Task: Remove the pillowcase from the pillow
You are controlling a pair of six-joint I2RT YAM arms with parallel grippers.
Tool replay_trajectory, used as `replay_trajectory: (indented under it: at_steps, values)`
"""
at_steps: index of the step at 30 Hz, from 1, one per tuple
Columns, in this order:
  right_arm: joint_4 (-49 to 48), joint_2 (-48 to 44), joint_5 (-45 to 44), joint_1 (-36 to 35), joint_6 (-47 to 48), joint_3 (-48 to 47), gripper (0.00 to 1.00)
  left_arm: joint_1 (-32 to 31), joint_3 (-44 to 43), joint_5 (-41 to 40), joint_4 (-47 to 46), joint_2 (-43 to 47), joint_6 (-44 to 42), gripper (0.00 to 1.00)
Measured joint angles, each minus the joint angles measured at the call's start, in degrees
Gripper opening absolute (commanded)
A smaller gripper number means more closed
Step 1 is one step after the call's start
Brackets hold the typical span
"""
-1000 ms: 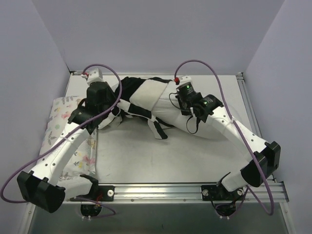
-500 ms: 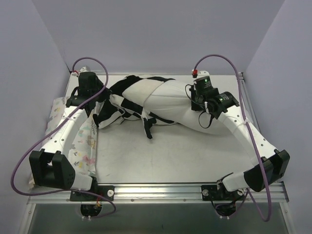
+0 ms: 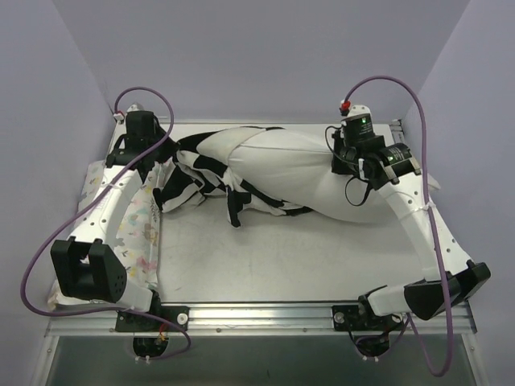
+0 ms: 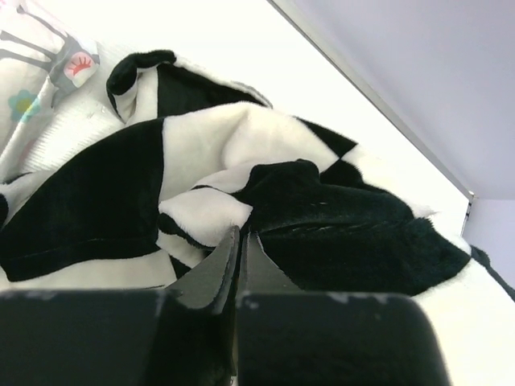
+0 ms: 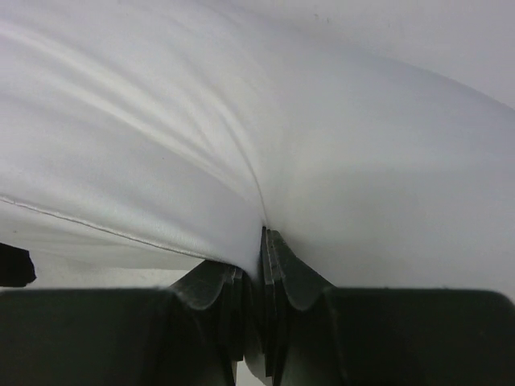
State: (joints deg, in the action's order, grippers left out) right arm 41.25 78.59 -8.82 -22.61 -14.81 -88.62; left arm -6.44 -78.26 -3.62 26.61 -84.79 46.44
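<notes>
Stripping looks mostly done: right gripper (image 5: 262, 238) pinches the plump white pillow (image 3: 299, 166), largely bare along the table (image 3: 265, 257)'s far edge; left gripper (image 4: 240, 240) clamps black-and-white checkered fabric pillowcase (image 3: 190, 178) bunched round its left end.

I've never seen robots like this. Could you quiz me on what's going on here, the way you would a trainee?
1. True or false: the right pincer is shut on the white pillow.
2. The left pincer grips: A) a towel, B) the checkered pillowcase, C) nothing?
3. Which end of the pillow does the pillowcase cover?
Key: 1 true; 2 B; 3 the left end.
</notes>
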Motion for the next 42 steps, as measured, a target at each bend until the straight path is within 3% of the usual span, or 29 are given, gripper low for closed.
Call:
replay_trajectory:
  at_steps: [6, 22, 31, 42]
  values:
    - [4.8, -1.3, 0.0, 0.4, -0.4, -6.2, 0.00, 0.2, -2.4, 0.1, 0.2, -1.2, 0.2, 0.00]
    - [11.0, -4.2, -1.3, 3.5, -0.6, -8.5, 0.00, 1.2, -8.8, 1.0, 1.6, -12.7, 0.9, 0.00]
    - [16.0, -6.7, -7.8, 6.1, -0.1, -12.4, 0.00, 2.8, -8.8, -7.3, 1.4, -13.6, -1.2, 0.00]
    - [17.4, -2.5, -11.5, 6.4, -0.4, -24.1, 0.00, -7.1, 3.0, -12.3, -2.4, -10.4, -1.3, 0.00]
